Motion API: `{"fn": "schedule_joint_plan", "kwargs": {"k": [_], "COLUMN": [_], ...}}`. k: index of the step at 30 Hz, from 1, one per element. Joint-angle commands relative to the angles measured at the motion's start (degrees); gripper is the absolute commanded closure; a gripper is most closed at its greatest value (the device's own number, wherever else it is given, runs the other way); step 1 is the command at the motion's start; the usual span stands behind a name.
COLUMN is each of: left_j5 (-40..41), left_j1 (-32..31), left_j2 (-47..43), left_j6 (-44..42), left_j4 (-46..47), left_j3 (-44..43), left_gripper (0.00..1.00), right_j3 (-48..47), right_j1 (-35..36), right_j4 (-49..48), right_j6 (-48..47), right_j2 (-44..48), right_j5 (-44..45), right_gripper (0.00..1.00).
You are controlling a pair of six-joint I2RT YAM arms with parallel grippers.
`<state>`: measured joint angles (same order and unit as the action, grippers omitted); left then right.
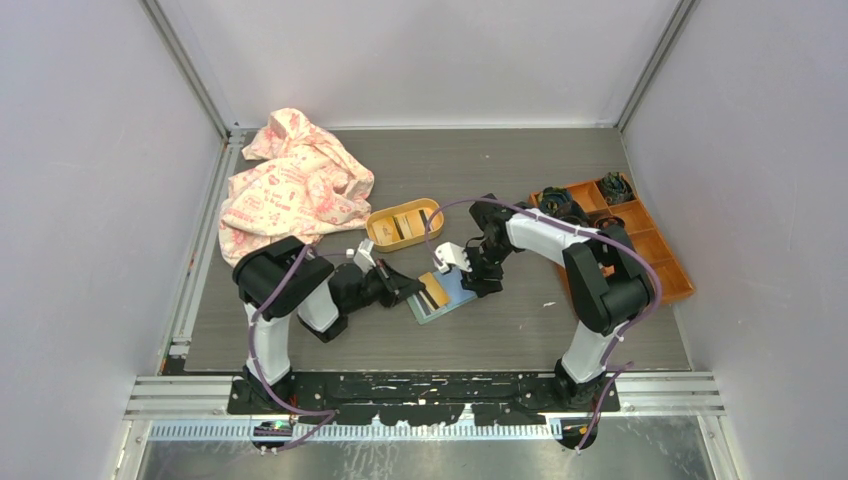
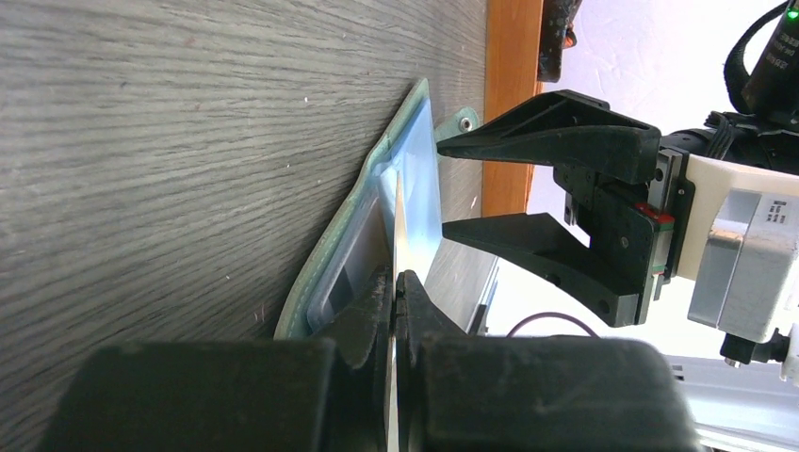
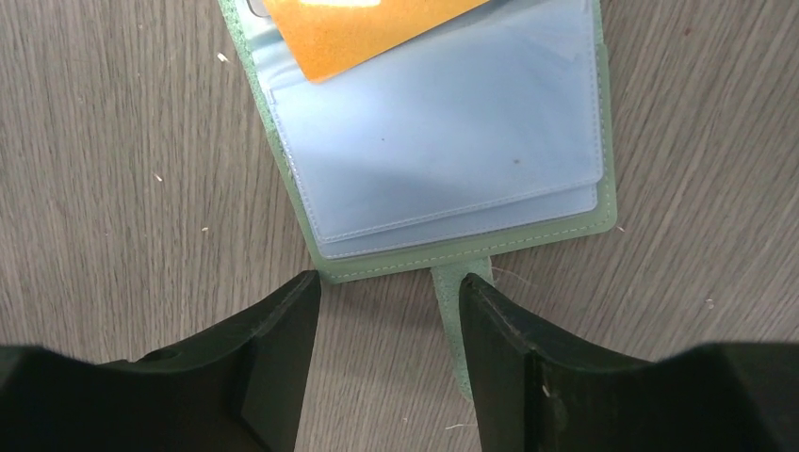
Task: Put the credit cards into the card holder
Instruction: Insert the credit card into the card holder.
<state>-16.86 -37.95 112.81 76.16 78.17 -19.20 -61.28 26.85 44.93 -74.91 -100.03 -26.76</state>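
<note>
**Card pinched over the open holder**

Card holder (image 1: 447, 300) lies open on the tabletop (image 1: 500, 170), about midway between the left and right edges and nearer the near edge than the far one. Its pale blue inner pockets face up inside a sage-green border (image 3: 452, 141).

The left gripper (image 1: 408, 290) reaches in from the left, clenched on a gold card (image 1: 435, 290). In the left wrist view the fingers (image 2: 377, 301) pinch this card's near end. The card (image 2: 399, 226) shows edge-on, and its far end is over the holder's inner face (image 2: 419, 160). From the right wrist camera the card (image 3: 367, 28) covers the upper part of the pockets. Whether its edge has entered a slot cannot be told.

The right gripper (image 1: 468, 278) is down at the holder's opposite edge, released and grasping nothing. Its jaws stand apart (image 3: 386, 292), with the snap tab (image 3: 448, 320) running between them.

Behind the holder, toward the far edge, an oval tray (image 1: 372, 228) holds more cards (image 1: 405, 225). A compartment box (image 1: 650, 250) sits at the right edge, and a pink cloth (image 1: 290, 185) is bunched in the far left corner.
</note>
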Motion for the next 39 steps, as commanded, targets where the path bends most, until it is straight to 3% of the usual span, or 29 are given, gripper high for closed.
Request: {"fn": "schedule_joint_plan", "kwargs": {"k": [1, 39], "left_j5": [2.6, 2.5], "left_j1": [-1.0, -3.5], "left_j2": [0.7, 6.1], "left_j6": [-0.1, 4.8], "left_j4": [3.8, 2.6], "left_j3": [0.5, -4.8], "left_gripper": [1.0, 1.0], "right_j3": [-1.9, -3.3], "right_j1": [1.0, 3.1], "right_j4": [1.3, 2.9], "right_j6": [-0.9, -0.3], "right_j2": [-0.8, -1.5], "right_j5": [0.8, 1.2], "right_gripper": [0.4, 0.46]}}
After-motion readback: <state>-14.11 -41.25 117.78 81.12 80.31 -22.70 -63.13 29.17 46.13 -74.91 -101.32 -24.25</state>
